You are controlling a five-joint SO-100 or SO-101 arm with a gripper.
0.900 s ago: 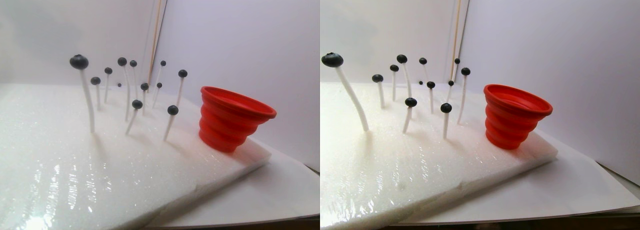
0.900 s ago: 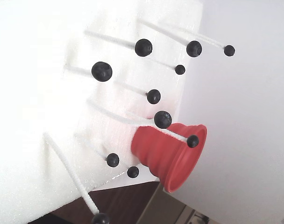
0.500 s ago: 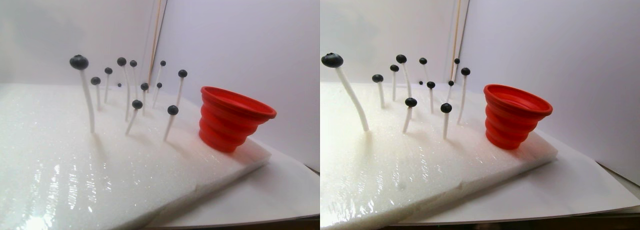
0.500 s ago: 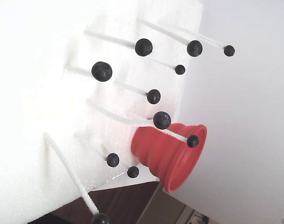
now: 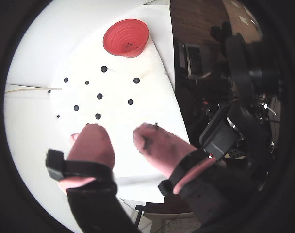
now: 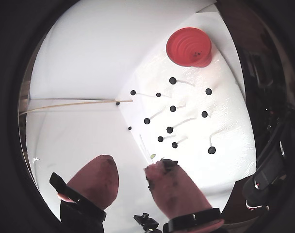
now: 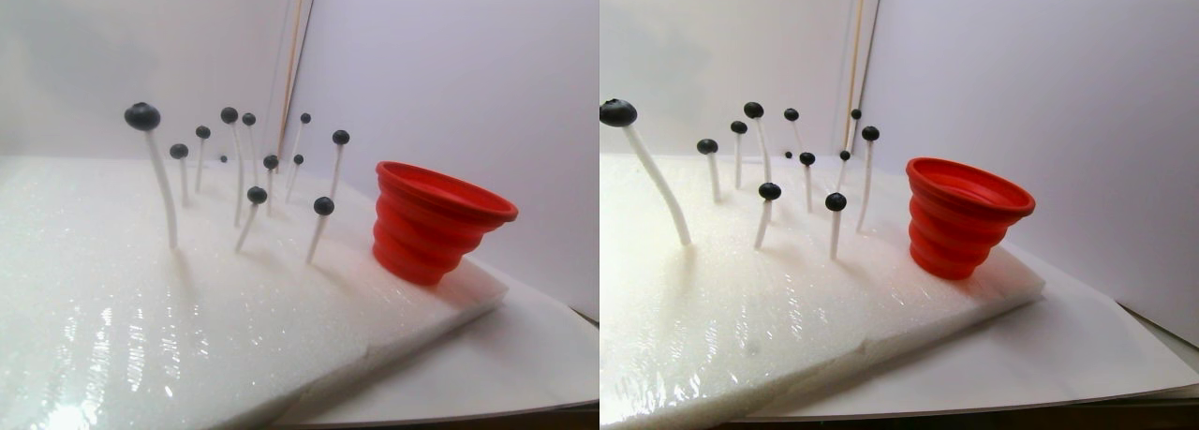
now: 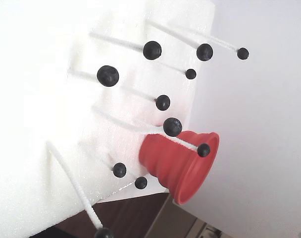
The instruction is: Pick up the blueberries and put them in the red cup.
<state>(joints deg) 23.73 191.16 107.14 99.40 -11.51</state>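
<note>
Several blueberries (image 7: pixel 142 116) sit on the tips of thin white sticks (image 7: pixel 164 196) stuck into a white foam board (image 7: pixel 187 299). They also show as dark dots in both wrist views (image 5: pixel 99 96) (image 6: pixel 172 108) and as larger balls in the fixed view (image 8: pixel 108 76). The red cup (image 7: pixel 436 219) stands on the board's corner beside them (image 8: pixel 182 163) (image 5: pixel 125 37) (image 6: pixel 188 47), with dark specks inside. My gripper (image 5: pixel 119 133) (image 6: pixel 130 167) hovers high above the board, open, its pink fingertips (image 5: pixel 91 141) holding nothing. It is absent from the stereo and fixed views.
White walls close in behind the board, and a thin wooden rod (image 7: pixel 292 65) leans in the corner. The foam ends just past the cup, over a white sheet (image 7: pixel 487 355). A laptop (image 5: pixel 196 58) and dark equipment sit beyond the board's edge.
The tallest stick with its large blueberry has swayed slightly left in the stereo view. Everything else stands as before.
</note>
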